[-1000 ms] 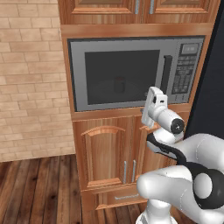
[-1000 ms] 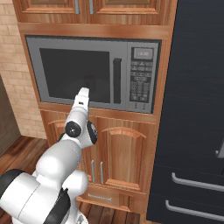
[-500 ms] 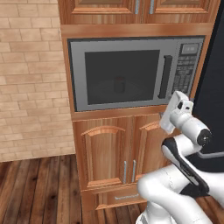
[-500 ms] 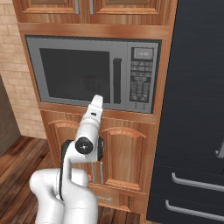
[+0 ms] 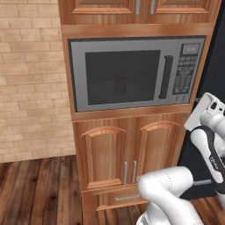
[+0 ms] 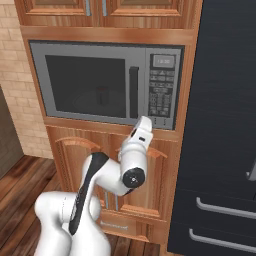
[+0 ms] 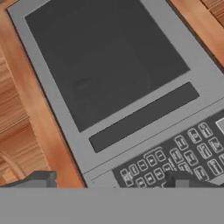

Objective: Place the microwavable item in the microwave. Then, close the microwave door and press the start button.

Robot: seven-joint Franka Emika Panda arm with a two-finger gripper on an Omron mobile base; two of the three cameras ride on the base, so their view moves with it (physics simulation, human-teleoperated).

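Wooden cabinets [image 5: 132, 149] surround the grey microwave [image 5: 136, 72], which is built into the tall column between two upper cupboard doors and two lower ones; a pale brick wall [image 5: 30, 88] stands at 9 o'clock from it in the left base view, and a dark refrigerator [image 6: 225, 125] stands at 3 o'clock from it in the right base view. The microwave door [image 5: 121, 77] is shut flat against the frame. Through its dark window the small cup [image 5: 119, 84] shows dimly inside, about in the middle of the cavity, and it is seen again as a faint shape in the right base view [image 6: 102, 96]. The vertical bar handle [image 5: 166, 77] lies at the right side of the door, just beside the keypad panel [image 5: 184, 68], which has a small display at 12 o'clock and rows of buttons under it. The white arm rises in front of the lower cupboards, with its hand raised to just under the keypad in the right base view. In the hand view the gripper [image 7: 113, 180] has its two dark fingers spread wide apart with nothing between them; one fingertip [image 7: 37, 178] lies over the wooden frame at 7 o'clock, the other over the lower buttons of the keypad [image 7: 183, 153] at 5 o'clock. I cannot tell if a fingertip touches the panel.
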